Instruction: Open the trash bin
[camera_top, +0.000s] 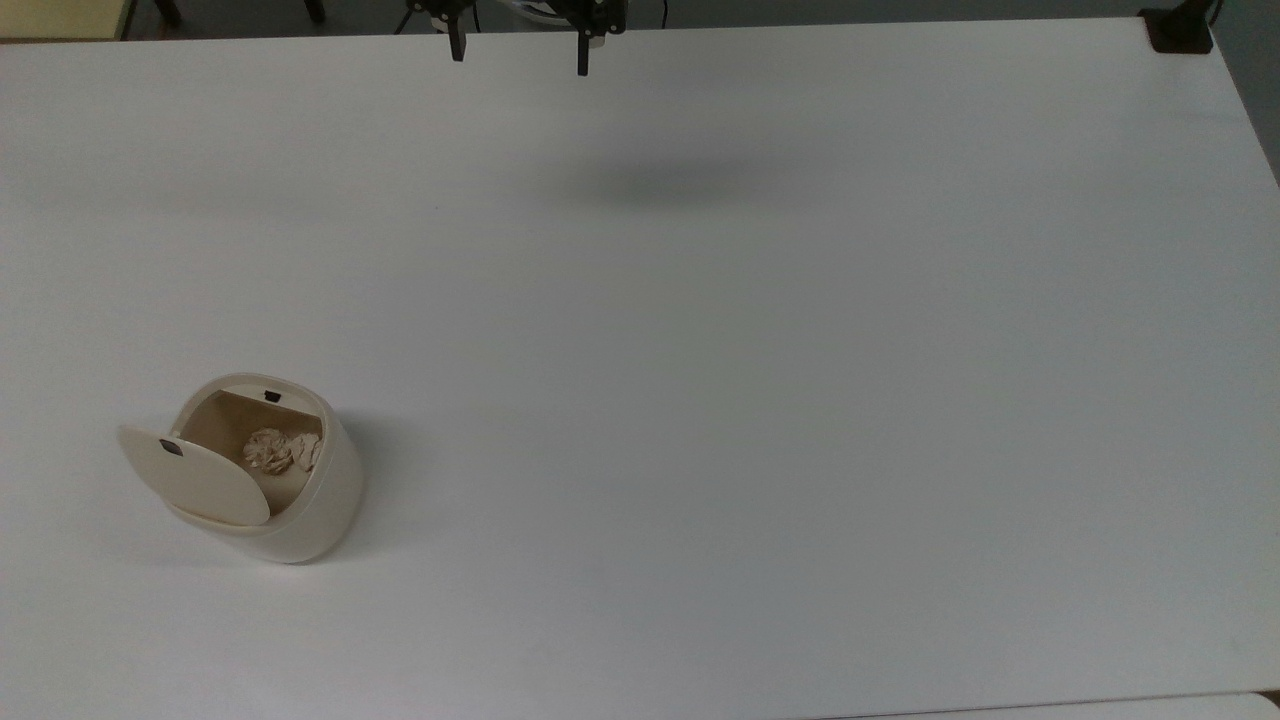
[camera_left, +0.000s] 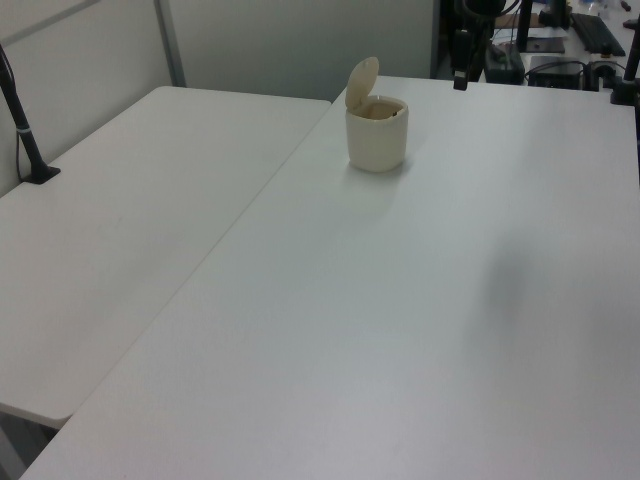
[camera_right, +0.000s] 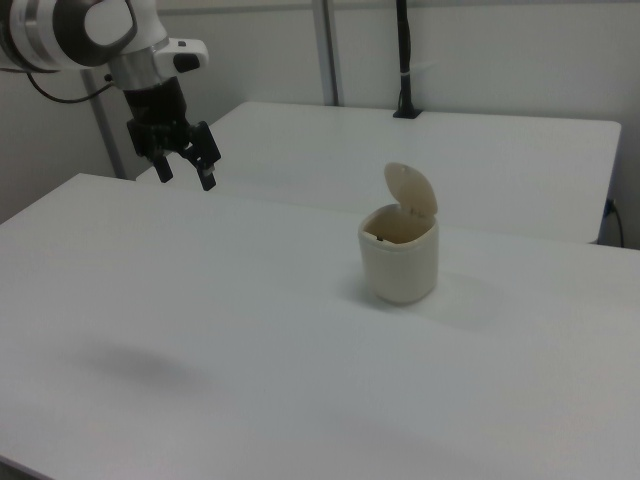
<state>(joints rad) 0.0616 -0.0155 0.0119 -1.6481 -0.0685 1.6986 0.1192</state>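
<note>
The cream-beige trash bin (camera_top: 300, 500) (camera_left: 377, 135) (camera_right: 400, 255) stands on the white table with its round lid (camera_top: 195, 478) (camera_left: 361, 82) (camera_right: 412, 190) tipped up on its hinge. Crumpled paper (camera_top: 280, 450) lies inside it. My gripper (camera_top: 520, 45) (camera_right: 186, 167) hangs high over the table's far edge in the top view, well away from the bin. Its two black fingers are spread apart with nothing between them.
A second white table (camera_left: 120, 230) (camera_right: 420, 150) adjoins this one beyond the bin. A black clamp post (camera_left: 25, 130) (camera_right: 403, 60) stands on it, and a black clamp (camera_top: 1180, 30) sits at the top view's upper right corner.
</note>
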